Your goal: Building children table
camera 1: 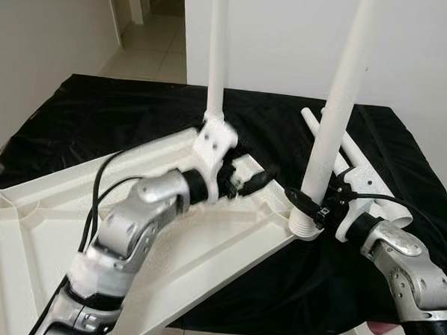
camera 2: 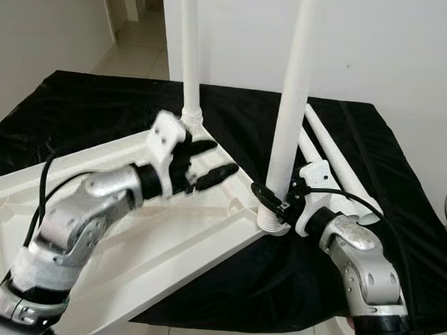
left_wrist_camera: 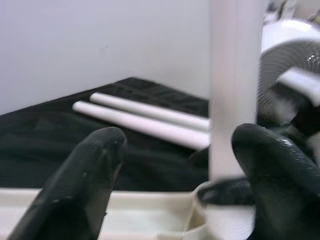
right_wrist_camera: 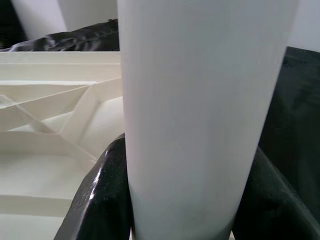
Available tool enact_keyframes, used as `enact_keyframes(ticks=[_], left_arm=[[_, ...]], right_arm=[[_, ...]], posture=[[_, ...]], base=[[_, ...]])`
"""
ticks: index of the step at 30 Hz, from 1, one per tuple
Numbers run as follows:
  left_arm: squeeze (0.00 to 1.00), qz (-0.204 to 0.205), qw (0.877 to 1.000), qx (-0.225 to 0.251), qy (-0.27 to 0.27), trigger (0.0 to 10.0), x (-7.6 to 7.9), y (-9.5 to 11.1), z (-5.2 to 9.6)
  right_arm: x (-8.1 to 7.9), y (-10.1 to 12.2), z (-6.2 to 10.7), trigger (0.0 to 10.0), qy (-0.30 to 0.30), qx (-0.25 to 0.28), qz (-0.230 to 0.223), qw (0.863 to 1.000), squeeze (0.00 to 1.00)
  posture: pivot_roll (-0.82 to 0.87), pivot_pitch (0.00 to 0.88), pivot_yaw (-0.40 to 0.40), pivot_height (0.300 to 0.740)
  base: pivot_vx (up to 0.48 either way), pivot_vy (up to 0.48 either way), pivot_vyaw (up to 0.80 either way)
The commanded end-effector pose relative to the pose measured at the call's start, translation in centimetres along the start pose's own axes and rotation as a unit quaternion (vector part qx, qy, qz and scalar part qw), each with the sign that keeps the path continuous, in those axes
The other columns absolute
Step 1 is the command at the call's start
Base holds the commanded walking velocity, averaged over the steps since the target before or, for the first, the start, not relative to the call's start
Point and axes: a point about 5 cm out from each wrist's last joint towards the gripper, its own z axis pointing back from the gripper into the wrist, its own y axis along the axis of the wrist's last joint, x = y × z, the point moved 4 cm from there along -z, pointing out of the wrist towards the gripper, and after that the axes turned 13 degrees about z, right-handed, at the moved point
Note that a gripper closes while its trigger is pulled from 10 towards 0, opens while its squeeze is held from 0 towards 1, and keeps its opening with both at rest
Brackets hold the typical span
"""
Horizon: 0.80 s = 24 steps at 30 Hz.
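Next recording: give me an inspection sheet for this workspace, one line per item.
Surface: black cloth covering the work surface.
Job's things: white tabletop lying upside down; two legs upright in its corners, far leg and near leg; two spare legs flat on the cloth.
Clutter: nothing seen.
Grippers: left gripper over the tabletop, jaws open; right gripper shut on the near leg close to its base.
Cables: black cables along both arms.
Surroundings: white wall, tiled hallway, fan.

A black cloth point(camera 1: 121, 124) covers the work surface. A white wall point(camera 1: 290, 36) stands directly behind the cloth. A tiled hallway floor point(camera 1: 151, 47) extends beyond the cloth. A white fan point(left_wrist_camera: 287, 65) stands beside the cloth.
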Motion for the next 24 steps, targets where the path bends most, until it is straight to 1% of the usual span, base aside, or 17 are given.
enact_keyframes(ticks=[1,3,5,6,7,8,10,14,18,20,21,22,24], left_arm=[[0.00,0.025,0.997,-0.009,-0.065,10.0,1.3,0.1,-0.4],[0.00,0.029,0.997,-0.008,-0.068,10.0,1.4,0.2,-0.5],[0.00,0.068,0.992,0.008,-0.104,10.0,2.4,1.2,-0.8],[0.00,0.068,0.992,0.008,-0.104,10.0,2.4,1.2,-0.8],[0.00,0.089,0.987,0.015,-0.133,10.0,3.1,1.8,-0.9],[0.00,0.089,0.987,0.015,-0.133,10.0,3.1,1.8,-0.9],[0.00,0.095,0.984,0.011,-0.148,10.0,3.4,2.1,-0.9],[0.00,0.099,0.982,0.003,-0.159,10.0,3.5,2.1,-1.0],[0.00,0.098,0.982,-0.002,-0.164,10.0,3.7,2.2,-1.1],[0.00,0.105,0.980,-0.006,-0.168,10.0,3.8,2.2,-1.1],[0.00,0.105,0.980,-0.006,-0.168,10.0,3.8,2.2,-1.1],[0.00,0.111,0.979,-0.010,-0.171,10.0,3.9,2.2,-1.2],[0.00,0.112,0.979,-0.011,-0.170,10.0,3.9,2.2,-1.2]], right_arm=[[-0.8,0.4,-0.2,10.0,0.031,0.008,0.013,0.999,0.00],[-0.9,0.4,-0.2,10.0,0.034,0.009,0.013,0.999,0.00],[-1.4,0.5,-0.1,10.0,0.054,0.010,0.023,0.998,0.00],[-1.4,0.5,-0.1,10.0,0.054,0.010,0.023,0.998,0.00],[-1.8,0.5,-0.1,10.0,0.073,0.007,0.031,0.997,0.00],[-1.8,0.5,-0.1,10.0,0.073,0.007,0.031,0.997,0.00],[-2.4,0.4,-0.1,10.0,0.100,0.002,0.040,0.994,0.00],[-3.0,0.2,-0.2,10.0,0.130,-0.004,0.048,0.990,0.00],[-3.2,0.2,-0.2,10.0,0.138,-0.004,0.050,0.989,0.00],[-3.7,0.0,-0.5,10.0,0.153,-0.006,0.050,0.987,0.00],[-3.7,0.0,-0.5,10.0,0.153,-0.006,0.050,0.987,0.00],[-4.1,-0.1,-0.7,10.0,0.163,-0.006,0.052,0.985,0.00],[-4.2,0.0,-0.8,10.0,0.165,-0.004,0.053,0.985,0.00]], posture=[[-0.02,0.050,-0.002,0.740],[-0.02,0.050,-0.002,0.740],[-0.02,0.043,-0.003,0.740],[-0.02,0.043,-0.003,0.740],[-0.03,0.038,-0.004,0.740],[-0.03,0.038,-0.004,0.740],[-0.02,0.034,-0.004,0.740],[-0.03,0.026,-0.001,0.740],[-0.03,0.026,-0.001,0.740],[-0.03,0.014,0.014,0.740],[-0.03,0.014,0.014,0.740],[-0.03,0.010,0.016,0.740],[-0.03,0.008,0.018,0.740]], base=[[0.000,0.000,0.00],[0.000,0.000,0.00],[0.000,0.000,0.00],[0.000,0.000,0.00],[0.000,0.000,0.00],[0.000,0.000,0.00],[0.000,0.000,0.00],[0.000,0.000,0.00],[0.000,0.000,0.00],[0.000,0.000,0.00],[0.000,0.000,0.00],[0.000,0.000,0.00],[0.000,0.000,0.00]])
